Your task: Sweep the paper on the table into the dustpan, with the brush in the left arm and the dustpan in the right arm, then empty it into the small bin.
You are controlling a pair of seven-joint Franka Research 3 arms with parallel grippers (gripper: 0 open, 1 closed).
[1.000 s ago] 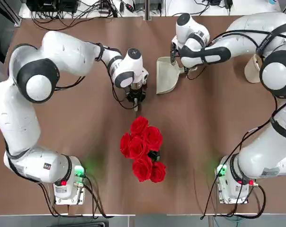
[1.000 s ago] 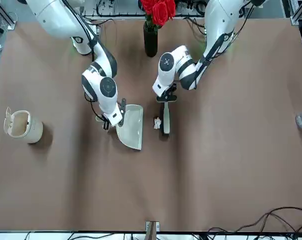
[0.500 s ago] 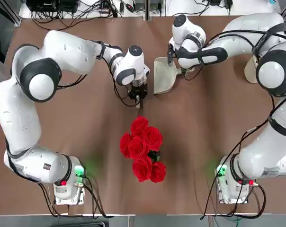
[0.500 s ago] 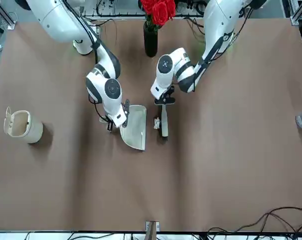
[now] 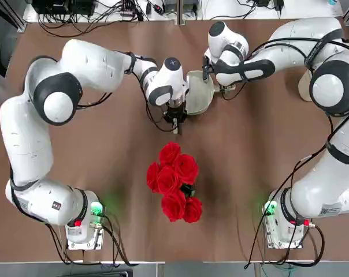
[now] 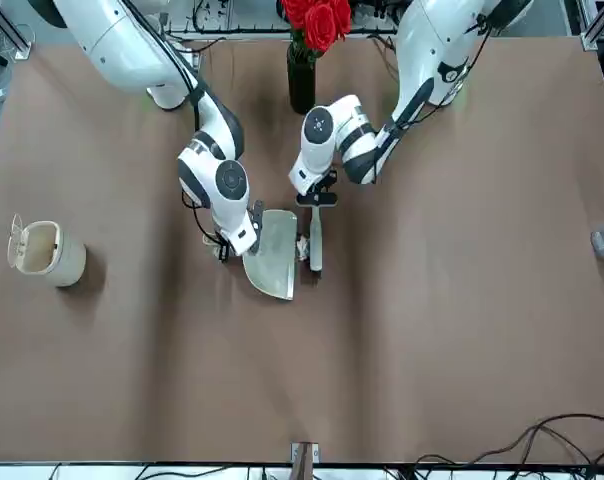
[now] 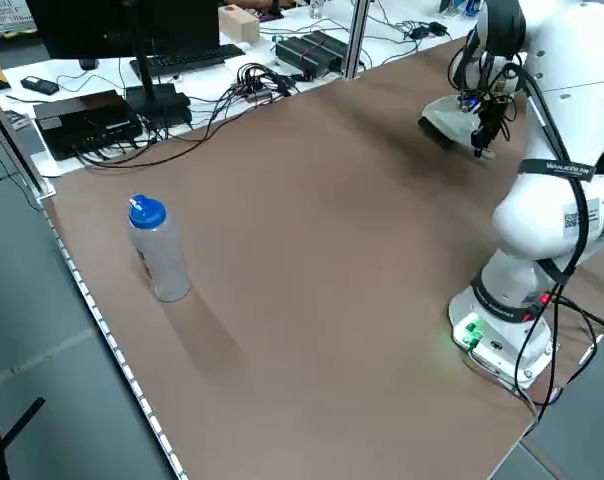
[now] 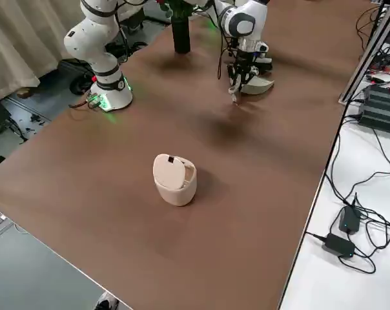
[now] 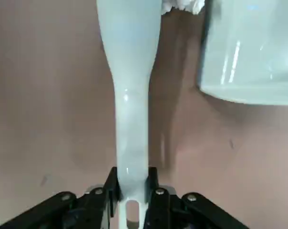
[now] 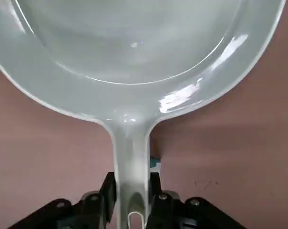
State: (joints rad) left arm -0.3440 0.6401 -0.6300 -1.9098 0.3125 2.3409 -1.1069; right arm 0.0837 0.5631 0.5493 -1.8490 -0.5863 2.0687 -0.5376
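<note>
The sweeping looks to be nearly at its key point. In the front view the paper ball sits on the desk between the brush and the open edge of the dustpan, very near that edge. Whether any of it is over the lip cannot be told, but the part of the scoop that the right wrist view shows has no paper on it.

The left gripper, over the desk beside the dustpan, has its fingers closed on the brush's narrow handle. The right gripper, on the dustpan's other side, has its fingers closed on the dustpan's stubby handle. Both tools are thus in hand.

What is left, by judgement: a last push onto the scoop, then lifting the dustpan level, carrying it over and tipping it out. The small bin stands upright, well apart on the right arm's side, with its flap raised; the ball could miss its narrow mouth.

A dark vase of red roses stands nearer the arms' bases, between them, and should be kept clear of. A blue-capped bottle stands far off on the left arm's side, out of the way.
</note>
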